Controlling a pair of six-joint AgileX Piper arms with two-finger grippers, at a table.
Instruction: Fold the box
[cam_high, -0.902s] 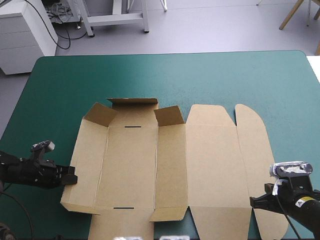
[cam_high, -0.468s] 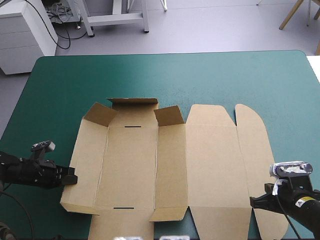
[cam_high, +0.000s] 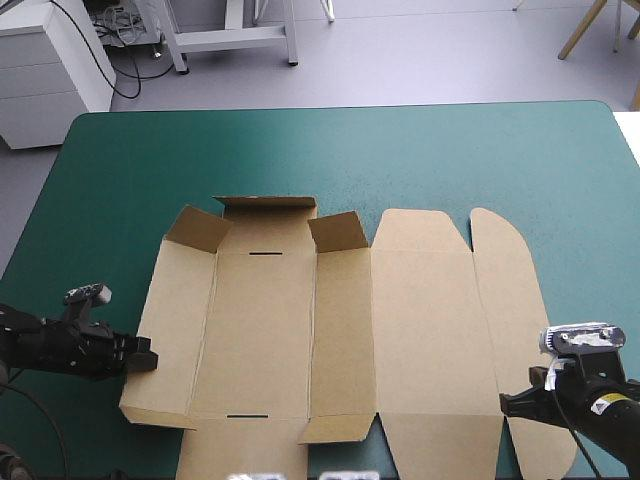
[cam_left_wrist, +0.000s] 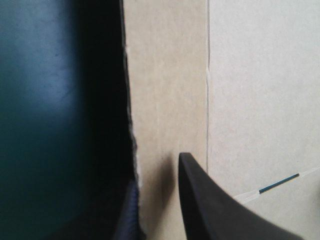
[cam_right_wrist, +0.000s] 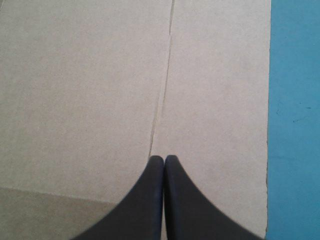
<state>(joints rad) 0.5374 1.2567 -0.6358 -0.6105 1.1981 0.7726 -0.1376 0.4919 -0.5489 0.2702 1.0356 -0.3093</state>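
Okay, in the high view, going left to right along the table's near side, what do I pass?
left gripper, at the left wall's edge → box → right gripper, tips above the box's right-hand flap.

Matt brown board box (cam_high: 260, 330), smooth teal-green cover (cam_high: 400, 150), smooth black fingers (cam_right_wrist: 147, 210)

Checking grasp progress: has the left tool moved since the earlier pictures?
No: the left tool only opened wider, staying at the box's left wall.
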